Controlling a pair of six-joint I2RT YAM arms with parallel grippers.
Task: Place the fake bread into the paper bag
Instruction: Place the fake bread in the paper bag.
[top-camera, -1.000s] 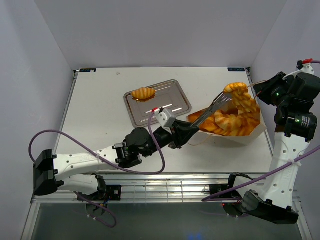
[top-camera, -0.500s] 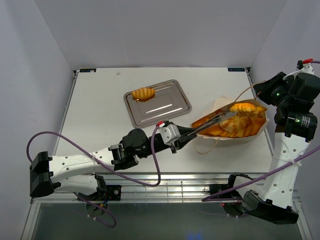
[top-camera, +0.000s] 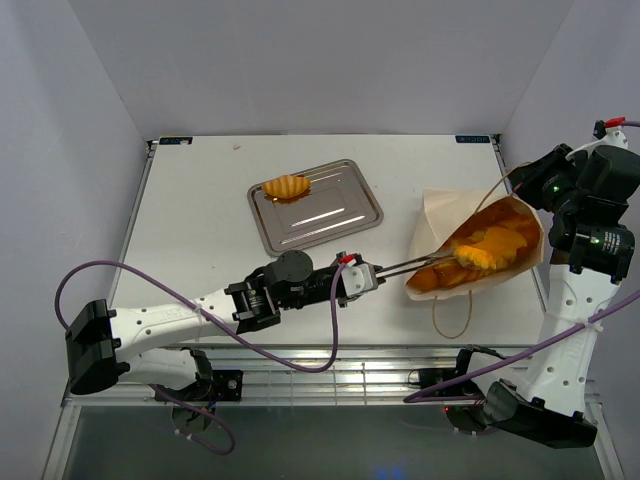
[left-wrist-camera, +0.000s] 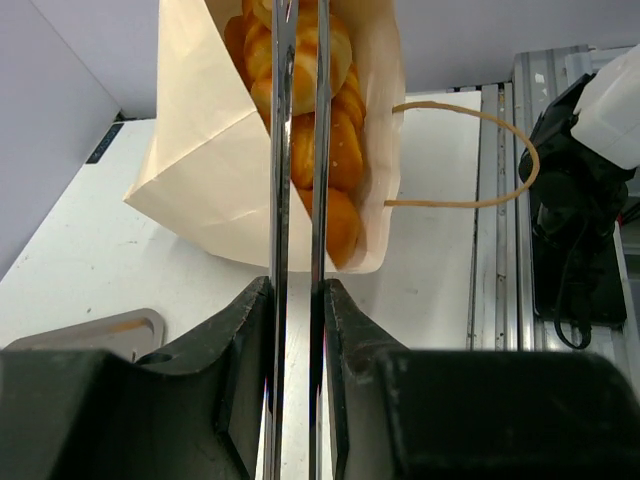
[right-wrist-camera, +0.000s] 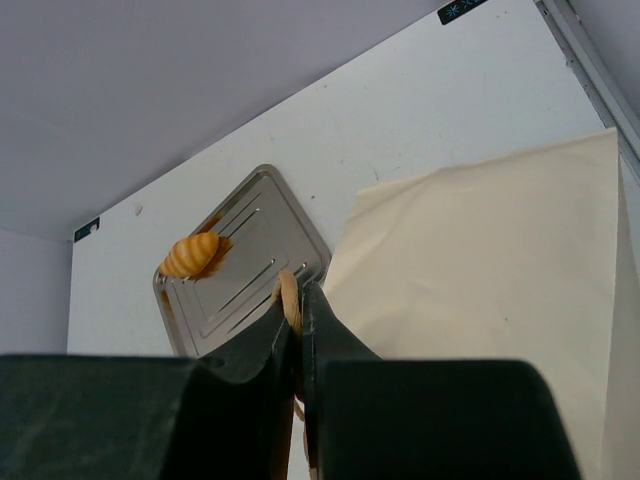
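The left claw (top-camera: 370, 273) has dropped and drawn back toward the near edge of the table (top-camera: 200, 200). Its tongs (top-camera: 410, 265) now lie low and level instead of raised. The bun they held above the paper bag (top-camera: 445, 215) is now down among the other bread (top-camera: 490, 240). The bag has swung round, its loose handle (left-wrist-camera: 440, 204) trailing nearer.

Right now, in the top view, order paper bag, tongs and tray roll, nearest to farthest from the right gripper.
1. Paper bag, right side, its handle in the right gripper.
2. Tongs, centre.
3. Roll, left, on the tray.
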